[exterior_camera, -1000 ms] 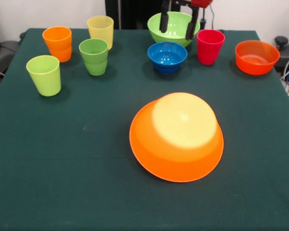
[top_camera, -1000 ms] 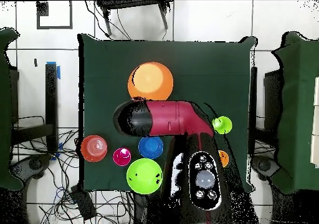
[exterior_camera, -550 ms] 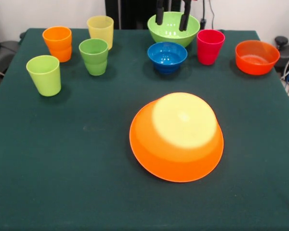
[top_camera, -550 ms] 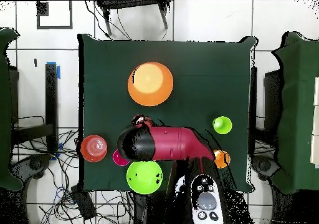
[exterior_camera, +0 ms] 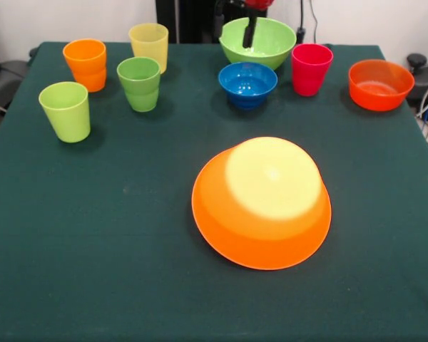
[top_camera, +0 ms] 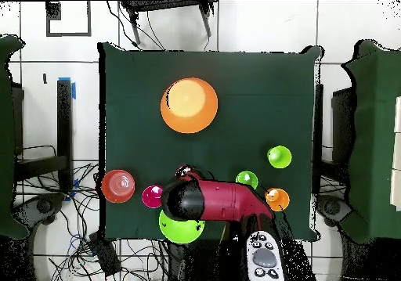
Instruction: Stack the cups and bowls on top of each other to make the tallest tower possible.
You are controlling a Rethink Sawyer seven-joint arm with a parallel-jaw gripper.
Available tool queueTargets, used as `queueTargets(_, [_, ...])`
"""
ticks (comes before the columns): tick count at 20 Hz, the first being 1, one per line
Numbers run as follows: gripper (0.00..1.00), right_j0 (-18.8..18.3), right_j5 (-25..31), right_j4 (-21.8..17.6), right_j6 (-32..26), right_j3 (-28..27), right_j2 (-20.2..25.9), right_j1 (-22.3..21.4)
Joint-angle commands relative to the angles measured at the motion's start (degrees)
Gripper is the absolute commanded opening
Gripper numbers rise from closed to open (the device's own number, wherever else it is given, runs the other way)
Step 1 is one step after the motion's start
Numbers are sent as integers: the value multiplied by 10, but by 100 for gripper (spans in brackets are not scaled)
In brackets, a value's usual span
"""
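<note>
Light green bowl [exterior_camera: 260, 39] sits beneath the spread fingers [exterior_camera: 234, 27], untouched.

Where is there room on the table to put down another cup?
Bare cloth lies left of the upside-down big orange bowl, below the lime green cup, and along the near edge. The far row, from orange cup to red-orange bowl, is crowded.

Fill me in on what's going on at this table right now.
The robot's gripper hangs open over the light green bowl at the table's far edge, one finger outside the rim and one inside, holding nothing. No tower exists yet: the big orange bowl lies upside down alone mid-table, while the blue bowl, red-orange bowl, red-pink cup and four other cups stand apart, unstacked.
</note>
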Motion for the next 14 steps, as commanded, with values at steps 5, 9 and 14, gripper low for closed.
queueTargets(5, [100, -8, -129, -9, 85, 25, -33, 120])
queueTargets(9, [100, -13, -133, -6, 77, 47, -37, 106])
queueTargets(14, [100, -16, -151, 6, 86, 63, -44, 114])
